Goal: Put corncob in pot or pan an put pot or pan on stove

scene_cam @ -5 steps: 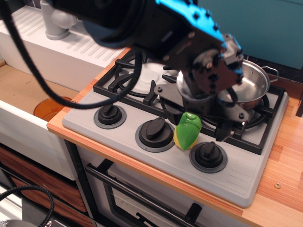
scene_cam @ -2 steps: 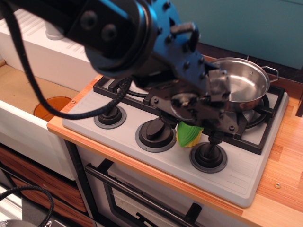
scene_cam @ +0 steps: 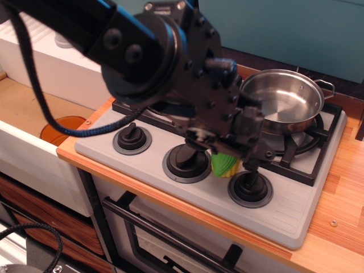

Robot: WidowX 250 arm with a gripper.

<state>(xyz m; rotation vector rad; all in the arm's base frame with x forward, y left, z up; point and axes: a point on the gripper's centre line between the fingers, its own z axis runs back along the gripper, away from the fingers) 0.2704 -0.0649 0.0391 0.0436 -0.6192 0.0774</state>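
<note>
Stove [scene_cam: 296, 213]: on the counter [scene_cam: 341, 227], right of the sink [scene_cam: 34, 142].
Pot [scene_cam: 284, 102]: on the stove's rear right burner.
Corncob [scene_cam: 223, 166]: on the stove's front panel, between the middle knob [scene_cam: 186, 159] and the right knob [scene_cam: 250, 185], in front of the pot; upper part hidden.
Left knob [scene_cam: 132, 136]: left of the middle knob, near the stove's left edge.
Gripper [scene_cam: 230, 152]: directly over the corncob, left of and in front of the pot.
Oven door handle [scene_cam: 165, 239]: below the stove's front edge.

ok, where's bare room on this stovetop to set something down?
Free: grey strip in front of the knobs, wood counter right of the stove, and inside the pot. Crowded: between the middle knob and right knob, where the gripper covers the corn.
</note>
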